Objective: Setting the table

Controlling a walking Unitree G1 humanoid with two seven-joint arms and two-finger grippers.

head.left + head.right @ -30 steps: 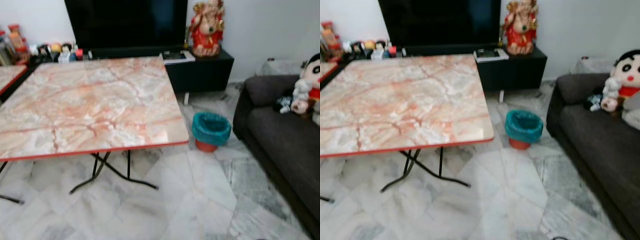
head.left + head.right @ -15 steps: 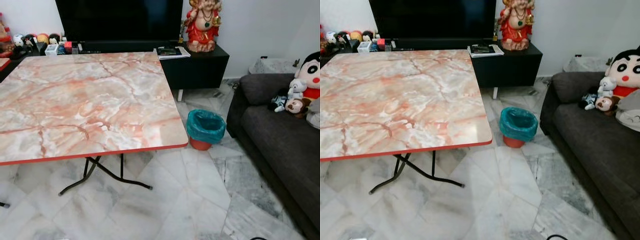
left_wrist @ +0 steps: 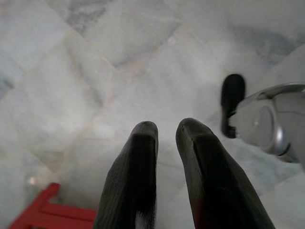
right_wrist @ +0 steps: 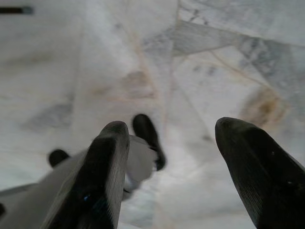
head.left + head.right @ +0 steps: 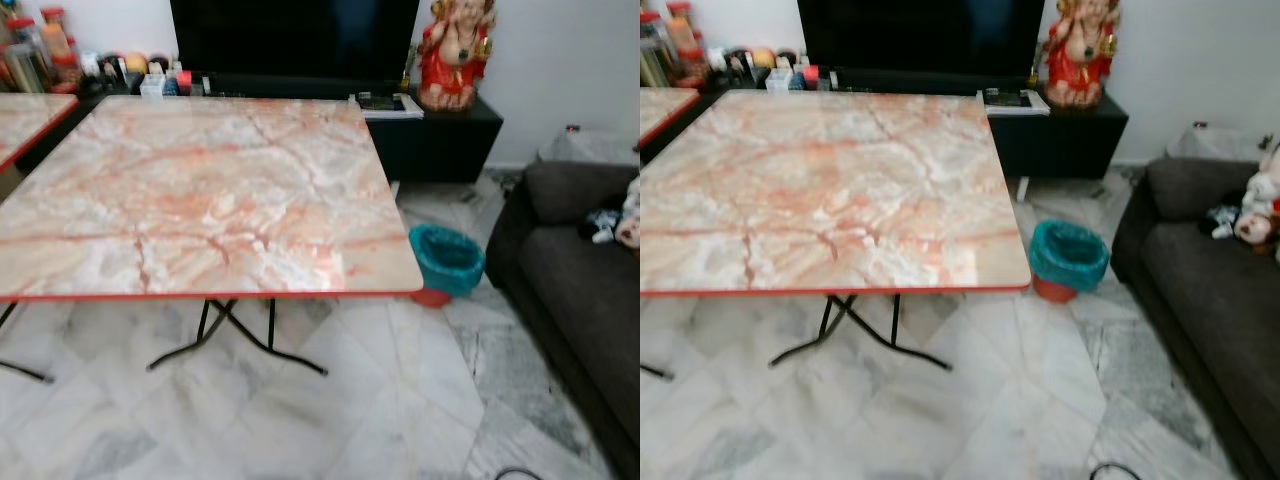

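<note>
The marble table (image 5: 200, 190) stood bare mid-frame; left gripper (image 3: 167, 131) nearly closed, right gripper (image 4: 171, 133) spread, both empty. It should fetch dishes first.

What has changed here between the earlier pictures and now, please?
Only the camera swung: everything has slid to the right of the picture, bringing more of a second table into view at the left. The marble table is still bare; the bin and sofa stayed put.
</note>
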